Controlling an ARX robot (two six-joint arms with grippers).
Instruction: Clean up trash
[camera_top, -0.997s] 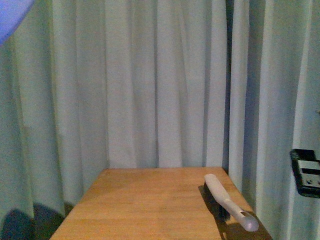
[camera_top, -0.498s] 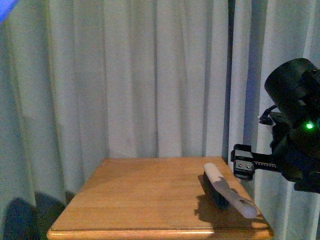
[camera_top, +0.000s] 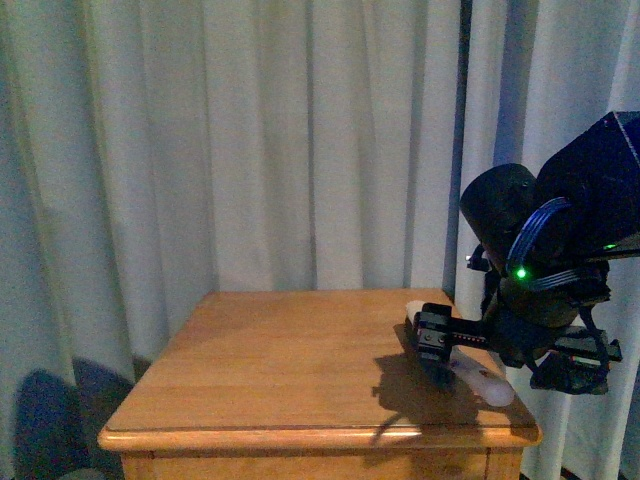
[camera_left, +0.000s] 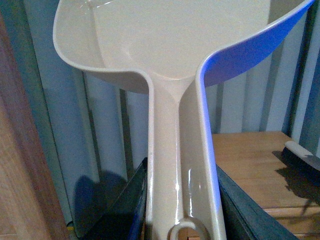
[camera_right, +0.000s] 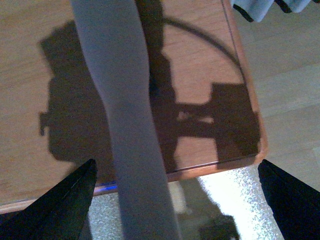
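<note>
- A pale pleated curtain (camera_top: 250, 150) hangs behind everything and fills the back of the front view
- A wooden counter (camera_top: 280, 360) stands in front of it; the left half of its top is bare wood, and the right half carries dark shadows
- The right arm (camera_top: 540, 260), black with a green light lit, shows at the right of the front view, low over the counter's right front part
- A beige dustpan (camera_left: 170, 45) fills the left wrist view, its pan up and away from the camera and its long handle running back toward the wrist
- A brush (camera_right: 130, 100) with a long pale handle and dark bristles lies on the counter along its right edge, the handle end near the front right corner
- The left end effector (camera_left: 181, 170) grips the dustpan: its 2 dark fingers (camera_left: 125, 210) press against the handle, 1 on each side
- The right end effector (camera_right: 177, 162) is spread wide just above the brush; its 2 dark fingers (camera_right: 65, 205) sit well apart, with the brush handle between them and touching neither
- The trash shows in none of the 3 views, so its place cannot be told
</note>
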